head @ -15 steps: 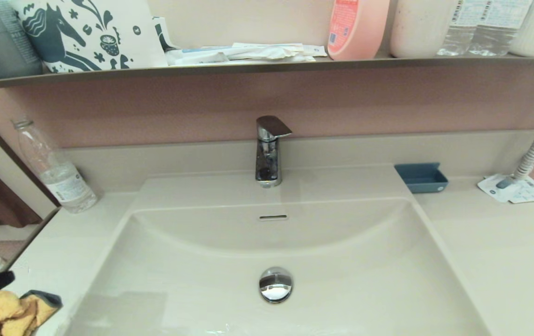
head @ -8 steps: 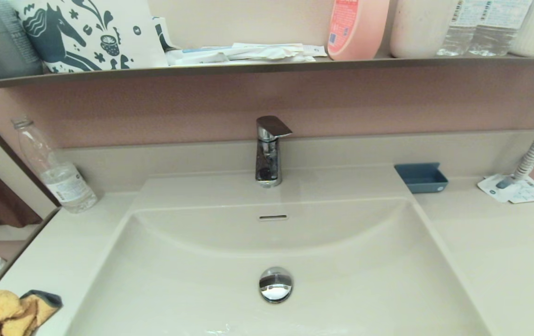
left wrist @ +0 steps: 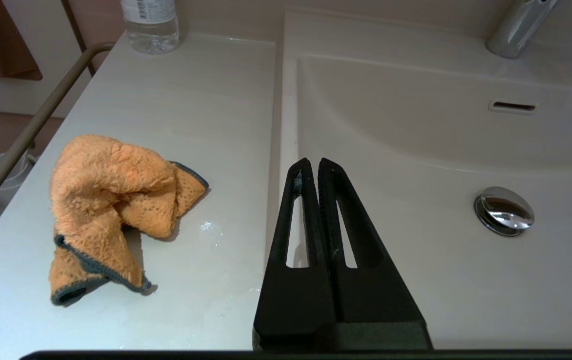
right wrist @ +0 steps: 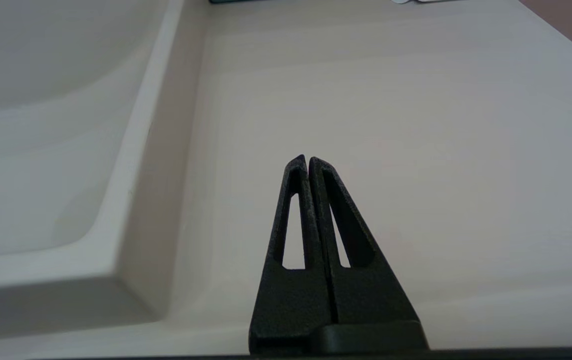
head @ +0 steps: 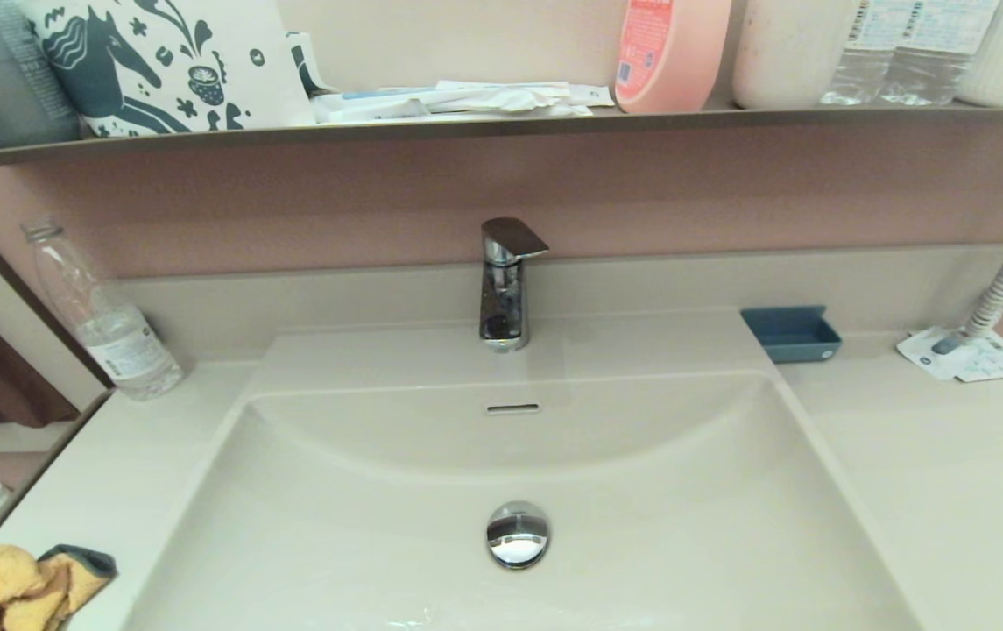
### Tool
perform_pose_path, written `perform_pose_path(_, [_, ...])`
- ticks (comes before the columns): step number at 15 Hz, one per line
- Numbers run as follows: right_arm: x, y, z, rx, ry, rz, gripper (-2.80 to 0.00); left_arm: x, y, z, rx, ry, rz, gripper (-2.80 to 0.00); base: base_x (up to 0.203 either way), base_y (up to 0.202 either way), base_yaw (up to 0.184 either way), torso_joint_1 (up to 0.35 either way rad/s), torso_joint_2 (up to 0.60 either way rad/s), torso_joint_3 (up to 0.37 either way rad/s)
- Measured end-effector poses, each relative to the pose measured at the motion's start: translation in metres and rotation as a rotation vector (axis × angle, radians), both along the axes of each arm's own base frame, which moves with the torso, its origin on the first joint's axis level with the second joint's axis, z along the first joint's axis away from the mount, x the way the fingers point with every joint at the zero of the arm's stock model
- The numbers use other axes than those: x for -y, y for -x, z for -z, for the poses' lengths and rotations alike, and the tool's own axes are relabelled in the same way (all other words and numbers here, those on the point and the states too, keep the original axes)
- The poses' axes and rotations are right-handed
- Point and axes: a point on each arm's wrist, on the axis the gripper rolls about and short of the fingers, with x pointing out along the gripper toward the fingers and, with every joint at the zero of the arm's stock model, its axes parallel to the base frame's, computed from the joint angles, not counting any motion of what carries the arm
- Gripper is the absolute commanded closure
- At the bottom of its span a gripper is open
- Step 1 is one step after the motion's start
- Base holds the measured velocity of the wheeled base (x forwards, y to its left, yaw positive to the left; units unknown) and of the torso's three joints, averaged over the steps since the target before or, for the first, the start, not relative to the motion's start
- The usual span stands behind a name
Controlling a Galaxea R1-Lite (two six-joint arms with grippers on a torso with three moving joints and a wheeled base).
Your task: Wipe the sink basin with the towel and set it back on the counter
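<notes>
The yellow-orange towel (head: 15,587) (left wrist: 116,200) lies crumpled on the counter (head: 116,491) (left wrist: 191,100) left of the sink basin (head: 659,526) (left wrist: 415,140), at the near left corner. My left gripper (left wrist: 314,161) is shut and empty, held above the basin's left rim, apart from the towel. It does not show in the head view. The basin's chrome drain plug (head: 518,535) (left wrist: 504,210) sits in the middle of the basin floor. My right gripper (right wrist: 307,158) is shut and empty over the counter (right wrist: 390,100) right of the basin (right wrist: 41,150).
A chrome faucet (head: 505,285) stands behind the basin. A clear bottle (head: 102,315) stands at the back left of the counter, a small blue tray (head: 790,333) and a leaflet (head: 970,355) at the back right. A metal rail (left wrist: 31,130) runs along the counter's left edge.
The dark left gripper tip seen above the towel one second ago has withdrawn out of the head view. The towel stays where it lay on the counter.
</notes>
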Motion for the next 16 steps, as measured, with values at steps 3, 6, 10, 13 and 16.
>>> perform_pose_path(3, [0.000, 0.000, 0.000, 0.000, 0.000, 0.000, 0.00, 0.000, -0.007, 0.019, 0.005, -0.041, 0.016, 0.00, 0.000, 0.000, 0.000, 0.000, 0.00, 0.000])
perform_pose_path(6, [0.000, 0.000, 0.000, 0.000, 0.000, 0.000, 0.00, 0.001, -0.007, 0.036, 0.016, -0.093, 0.041, 0.00, 0.000, 0.000, 0.000, 0.000, 0.00, 0.000])
perform_pose_path(10, [0.000, 0.000, 0.000, 0.000, 0.000, 0.000, 0.00, 0.001, -0.005, 0.052, 0.042, -0.104, 0.067, 0.00, 0.000, 0.000, 0.000, 0.000, 0.00, 0.000])
perform_pose_path(13, [0.000, 0.000, 0.000, 0.000, 0.000, 0.000, 0.00, 0.001, -0.006, 0.061, 0.032, -0.125, 0.070, 0.00, 0.000, 0.000, 0.000, 0.000, 0.00, 0.000])
perform_pose_path(16, [0.000, 0.000, 0.000, 0.000, 0.000, 0.000, 0.00, 0.001, -0.007, 0.063, 0.051, -0.135, 0.068, 0.00, 0.000, 0.000, 0.000, 0.000, 0.00, 0.000])
